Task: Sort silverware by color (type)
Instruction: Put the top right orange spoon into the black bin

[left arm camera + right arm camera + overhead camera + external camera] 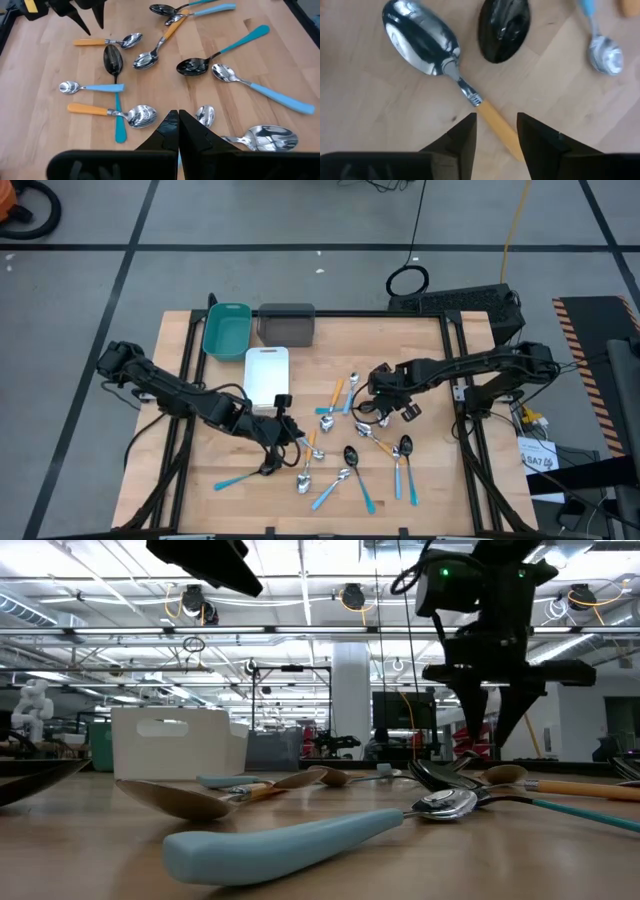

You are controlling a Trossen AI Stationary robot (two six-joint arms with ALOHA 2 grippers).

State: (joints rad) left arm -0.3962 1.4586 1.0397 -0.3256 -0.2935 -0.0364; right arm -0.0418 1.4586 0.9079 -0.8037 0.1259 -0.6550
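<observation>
Right wrist view: right gripper (496, 131), fingers parted and empty, straddles an orange-handled spoon (427, 45) (glossy oval bowl).

This is a robotics lab or workshop: a wooden table (420, 340) stands on a grey floor (300, 270) marked with dark tape lines, a cable coil (408, 280) lies at 12 o'clock, and ceiling strip lights (300, 600) hang over equipment racks (290, 710).

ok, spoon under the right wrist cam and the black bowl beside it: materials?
Spoon: bowl and neck look like polished metal, mirror reflections; orange handle looks like matte plastic, flat colour. Black bowl: glossy, sharp highlights; coated metal or plastic, can't tell. Right gripper is open above the handle.
</observation>
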